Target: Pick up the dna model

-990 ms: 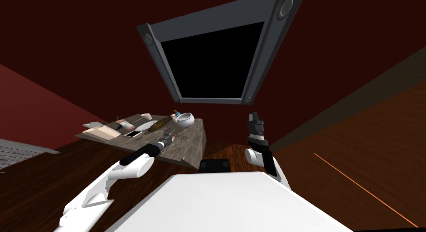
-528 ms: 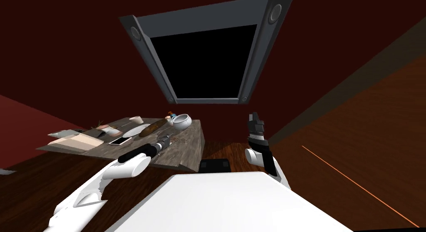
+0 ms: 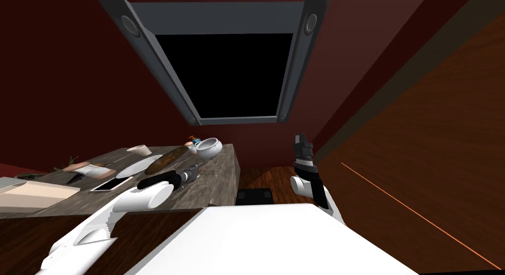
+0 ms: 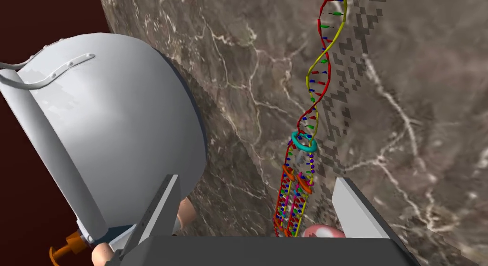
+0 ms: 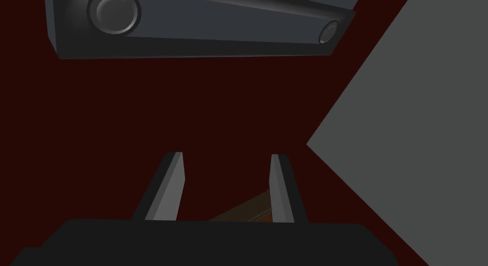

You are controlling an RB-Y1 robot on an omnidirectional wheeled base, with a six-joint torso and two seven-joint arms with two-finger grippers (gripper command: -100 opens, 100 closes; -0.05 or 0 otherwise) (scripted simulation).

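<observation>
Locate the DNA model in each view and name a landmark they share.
Head view: DNA model on the table, just ahead of the left gripper.
Left wrist view: DNA model between the open jaws, beside the white pot.
Right wrist view: faces red wall and grey frame.
Shared landmark: white pot, head view's far table corner.

Legible text, labels, brands, numbers and signs: none can be read on any item.
</observation>
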